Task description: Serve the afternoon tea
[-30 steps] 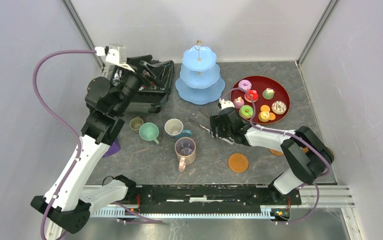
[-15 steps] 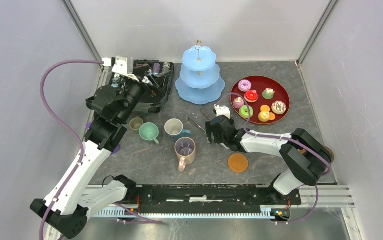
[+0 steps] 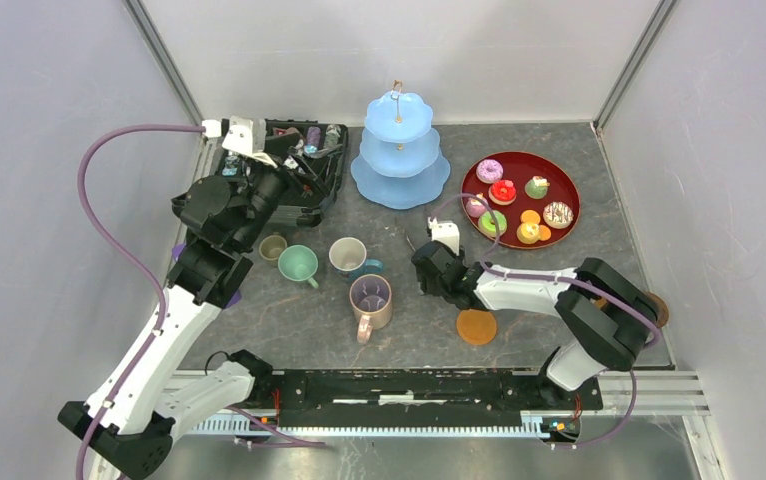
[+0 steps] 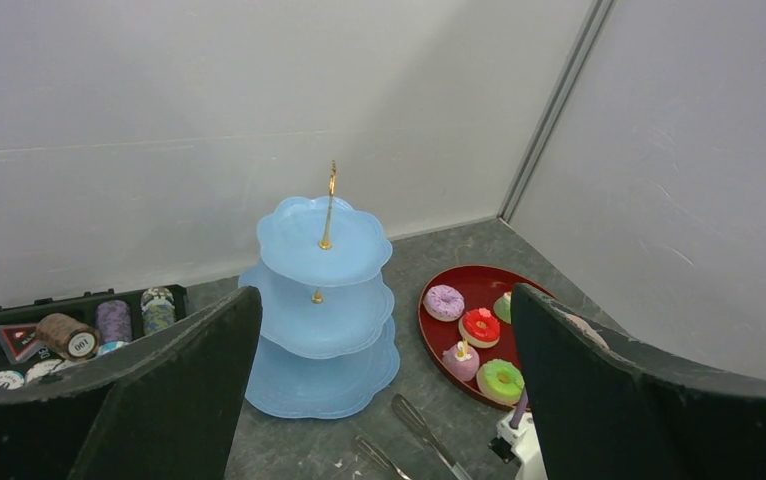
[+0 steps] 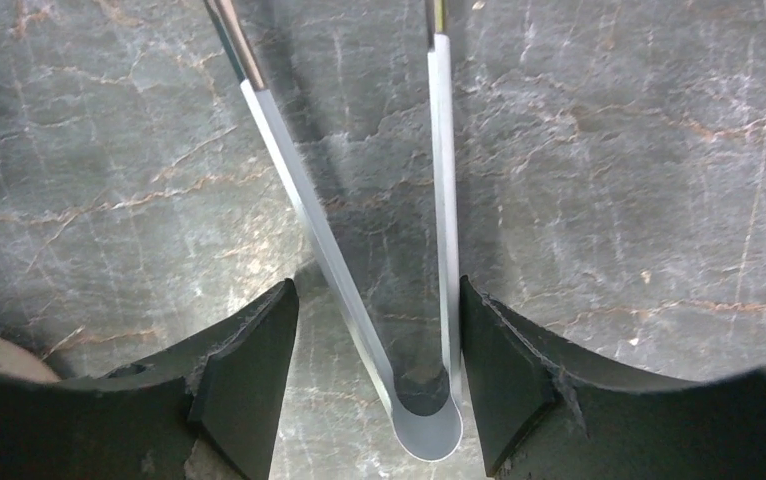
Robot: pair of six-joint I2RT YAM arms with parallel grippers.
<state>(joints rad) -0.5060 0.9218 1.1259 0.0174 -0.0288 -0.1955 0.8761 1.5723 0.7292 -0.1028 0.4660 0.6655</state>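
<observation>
Tongs (image 5: 442, 200) lay on the counter (image 5: 639, 150) between parted fingers of the right pincer (image 5: 377, 290), arm stretched low leftward; left pincer (image 4: 387, 295), raised, gaped toward the stand (image 4: 321, 300); pastries (image 3: 504, 192) sat on the red tray (image 3: 562, 188).

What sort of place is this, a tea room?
Probably a robot test booth, not a tea room: bare pale walls box in one small table, two cabled robot arms are bolted at its near edge, and the tiered stand and pastries look like practice props.

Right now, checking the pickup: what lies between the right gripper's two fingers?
The looped end of the metal tongs sits within the right gripper, seen in the right wrist view.
</observation>
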